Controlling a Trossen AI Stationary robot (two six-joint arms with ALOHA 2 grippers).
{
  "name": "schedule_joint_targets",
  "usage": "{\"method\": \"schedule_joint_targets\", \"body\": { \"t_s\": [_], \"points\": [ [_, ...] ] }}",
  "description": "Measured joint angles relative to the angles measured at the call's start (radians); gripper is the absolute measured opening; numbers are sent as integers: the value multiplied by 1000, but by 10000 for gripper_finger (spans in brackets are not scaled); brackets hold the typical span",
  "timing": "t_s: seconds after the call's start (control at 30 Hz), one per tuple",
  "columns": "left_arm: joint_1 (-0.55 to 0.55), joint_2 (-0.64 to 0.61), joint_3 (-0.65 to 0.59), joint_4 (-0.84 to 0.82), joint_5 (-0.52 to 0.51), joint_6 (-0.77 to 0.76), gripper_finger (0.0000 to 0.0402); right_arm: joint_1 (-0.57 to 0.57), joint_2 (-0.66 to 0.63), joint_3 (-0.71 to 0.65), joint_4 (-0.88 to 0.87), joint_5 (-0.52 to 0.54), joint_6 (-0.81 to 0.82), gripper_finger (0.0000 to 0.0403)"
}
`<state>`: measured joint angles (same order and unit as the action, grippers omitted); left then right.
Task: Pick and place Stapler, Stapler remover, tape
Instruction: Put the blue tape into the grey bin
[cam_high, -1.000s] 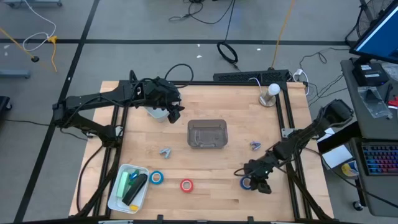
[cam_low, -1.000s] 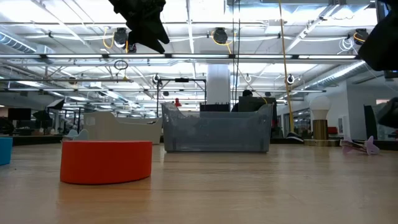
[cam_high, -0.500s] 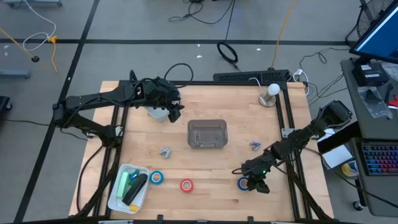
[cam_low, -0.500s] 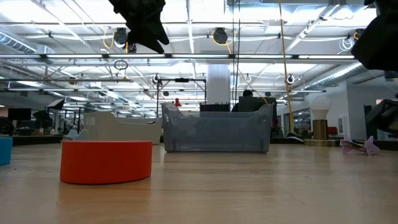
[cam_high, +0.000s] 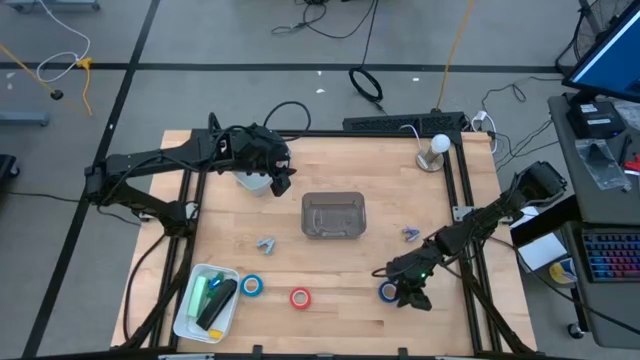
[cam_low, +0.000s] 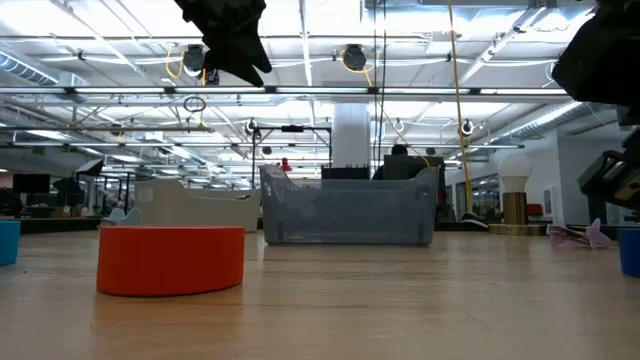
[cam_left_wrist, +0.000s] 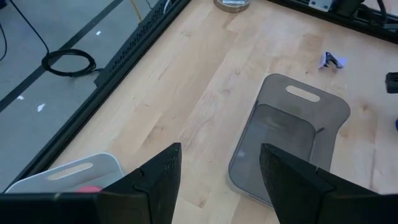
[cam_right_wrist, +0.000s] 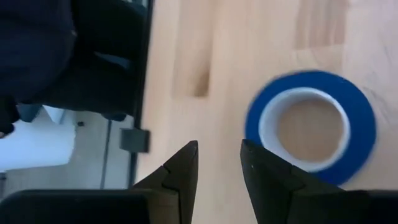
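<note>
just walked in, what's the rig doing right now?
The right gripper is low over the table's near right, empty, its jaws a little apart beside a blue tape roll. The left gripper hangs open above the white bin at the far left. Another blue roll and a red roll lie loose.

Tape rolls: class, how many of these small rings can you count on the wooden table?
3. A blue tape roll beside the white bin, a red tape roll right of it, another blue roll by the right gripper. Others may be hidden.
</note>
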<state>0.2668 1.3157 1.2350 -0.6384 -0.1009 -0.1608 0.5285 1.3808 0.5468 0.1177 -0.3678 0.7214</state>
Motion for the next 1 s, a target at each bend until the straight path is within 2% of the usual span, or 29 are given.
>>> {"method": "schedule_joint_targets", "body": {
  "t_s": [0.3, 0.5, 0.6, 0.8, 1.0],
  "points": [
    [0, 0, 0, 0, 0, 0, 218, -1, -2, 2, 110, 26, 14, 115],
    [0, 0, 0, 0, -3, 0, 218, -8, 4, 2, 37, 86, -127, 115],
    [0, 0, 0, 0, -3, 0, 218, -17, 26, 2, 5, 76, -171, 115],
    [0, 0, 0, 0, -4, 0, 218, -18, 114, 6, 31, -27, -215, 115],
    [0, 0, 0, 0, -5, 4, 218, -16, 135, 6, 39, -5, -270, 115]
  ]
}}
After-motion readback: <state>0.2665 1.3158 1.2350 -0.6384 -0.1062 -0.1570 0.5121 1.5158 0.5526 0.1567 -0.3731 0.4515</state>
